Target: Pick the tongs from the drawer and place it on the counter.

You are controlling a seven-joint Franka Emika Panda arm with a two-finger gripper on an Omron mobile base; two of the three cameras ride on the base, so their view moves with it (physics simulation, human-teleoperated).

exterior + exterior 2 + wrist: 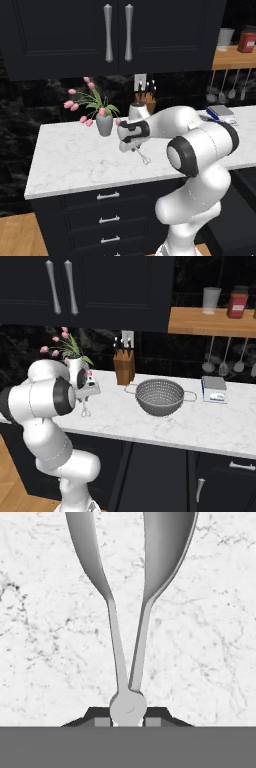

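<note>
Tongs (131,612) are clamped in the tool (128,718) at the pivot end, heads pointing away over the white marble tabletop (215,637). In the left base view the tongs (142,155) hang from the tool (131,146), low end close above the tabletop (70,160), well inside the front edge; touching or not, cannot tell. The right base view gives the same: tongs (85,409) dangling under the tool (88,391) over the slab (200,426).

Step in hand, as judged: set-down. You should lower straight until the tongs lie on the marble, then part the fingers; releasing from height lets a thin utensil bounce or skid.

Room: vase (104,124) with flowers stands just behind and left of the tool; knife block (124,367) behind; colander (160,397) to the right, well apart. Bare marble lies under and in front. Keep off the front edge, and lift clear upward, not back toward the vase.
</note>
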